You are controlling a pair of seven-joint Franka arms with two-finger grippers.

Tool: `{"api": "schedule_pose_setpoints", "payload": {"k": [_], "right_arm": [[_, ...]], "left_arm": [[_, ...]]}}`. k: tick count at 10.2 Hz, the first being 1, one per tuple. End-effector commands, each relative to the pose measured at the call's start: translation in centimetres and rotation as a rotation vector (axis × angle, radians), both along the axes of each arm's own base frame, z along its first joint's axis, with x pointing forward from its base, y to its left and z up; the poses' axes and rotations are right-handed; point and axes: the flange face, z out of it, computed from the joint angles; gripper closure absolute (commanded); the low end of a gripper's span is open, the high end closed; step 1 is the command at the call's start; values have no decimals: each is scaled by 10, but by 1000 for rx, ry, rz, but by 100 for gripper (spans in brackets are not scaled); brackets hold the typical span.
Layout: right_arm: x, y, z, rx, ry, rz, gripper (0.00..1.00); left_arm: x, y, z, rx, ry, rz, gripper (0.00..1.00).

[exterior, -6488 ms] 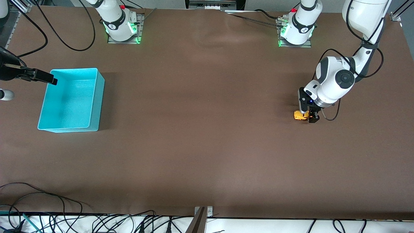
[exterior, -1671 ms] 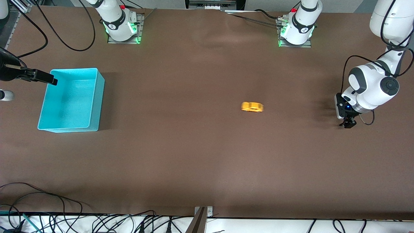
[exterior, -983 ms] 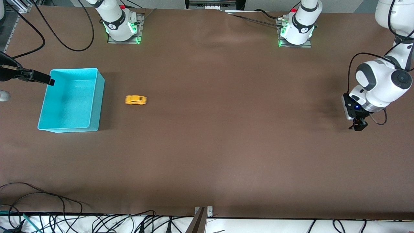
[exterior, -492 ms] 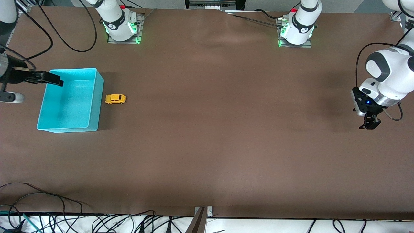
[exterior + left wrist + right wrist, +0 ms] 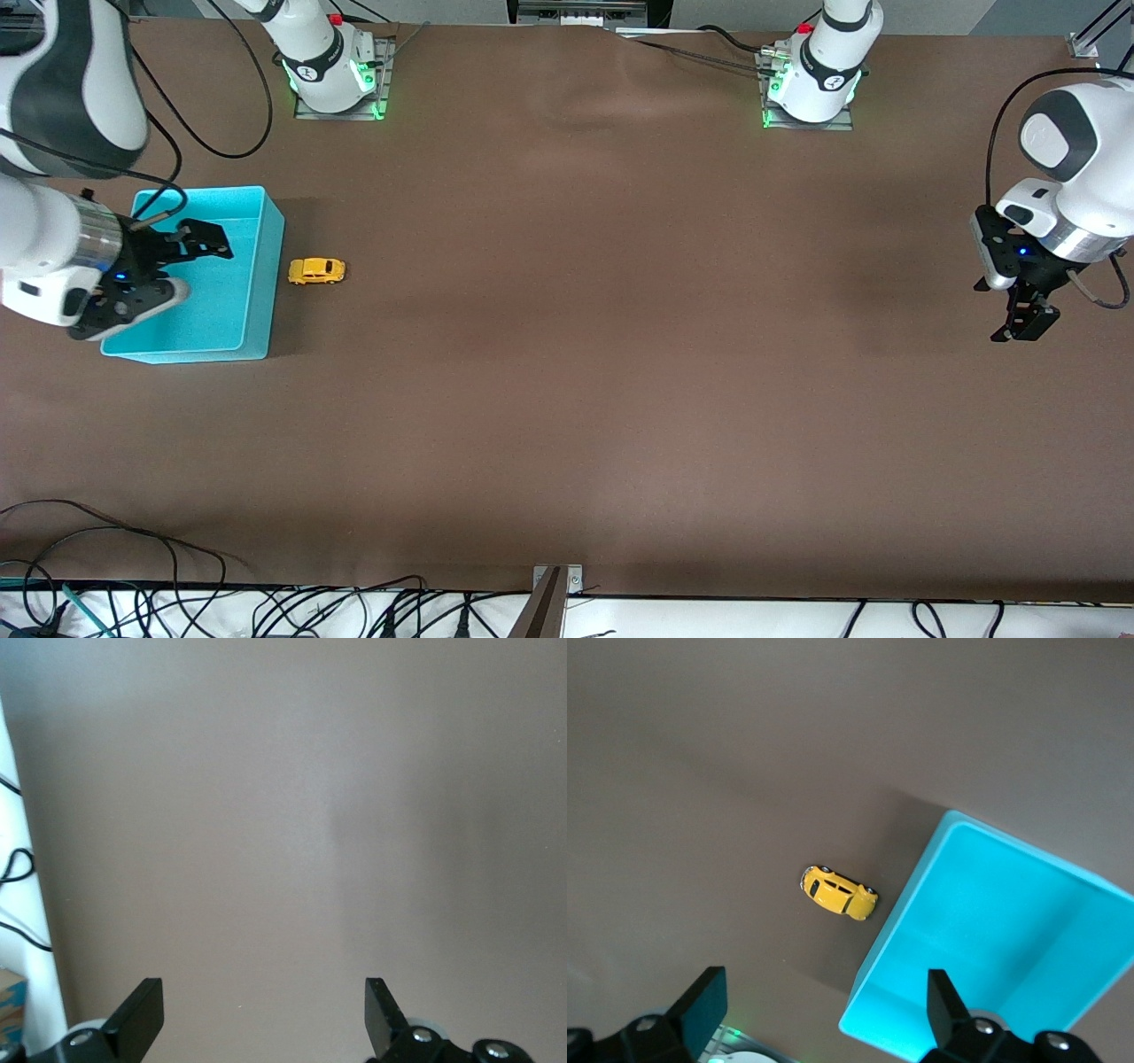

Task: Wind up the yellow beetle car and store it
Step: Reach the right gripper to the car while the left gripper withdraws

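The yellow beetle car (image 5: 316, 270) stands on its wheels on the brown table, close against the side wall of the cyan bin (image 5: 274, 292); I cannot tell if they touch. My right gripper (image 5: 189, 268) hangs open and empty over the bin. Its wrist view shows the car (image 5: 838, 893) beside the bin (image 5: 1010, 930), ahead of the gripper (image 5: 822, 1001). My left gripper (image 5: 1024, 321) is open and empty over the table at the left arm's end, a long way from the car. In the left wrist view, the gripper (image 5: 263, 1014) has only bare table under it.
The two arm bases (image 5: 330, 71) (image 5: 811, 84) stand with green lights along the table's edge farthest from the front camera. Cables (image 5: 133, 549) lie along the edge nearest that camera. A metal bracket (image 5: 551, 602) juts up at that edge's middle.
The car rolled across the table toward the right arm's end and stopped beside the bin. My right gripper swung in over the bin. My left gripper drew back toward its end of the table.
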Motion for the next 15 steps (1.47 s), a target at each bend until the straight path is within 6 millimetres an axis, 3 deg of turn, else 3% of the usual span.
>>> {"api": "schedule_pose_setpoints", "payload": {"k": [1,3,6,11,13,15], "right_arm": [[-9,8,-41,91,-24,306,0],[-17,26,-71,135,-61,521,0],[-25,23,-111,189,-88,787,0],[-66,13,-177,250,-25,944,0],[-86,8,-198,252,-26,930,0],[-106,8,-206,239,-57,936,0]], "left_arm": [[-4,-10,43,-52,-15,46,0],[-13,-1,70,-138,41,282,0],[-13,-5,115,-182,169,489,0],[-25,-35,168,-164,326,751,0],[-27,-55,191,-145,336,823,0],[-31,-84,219,-131,343,915,0]]}}
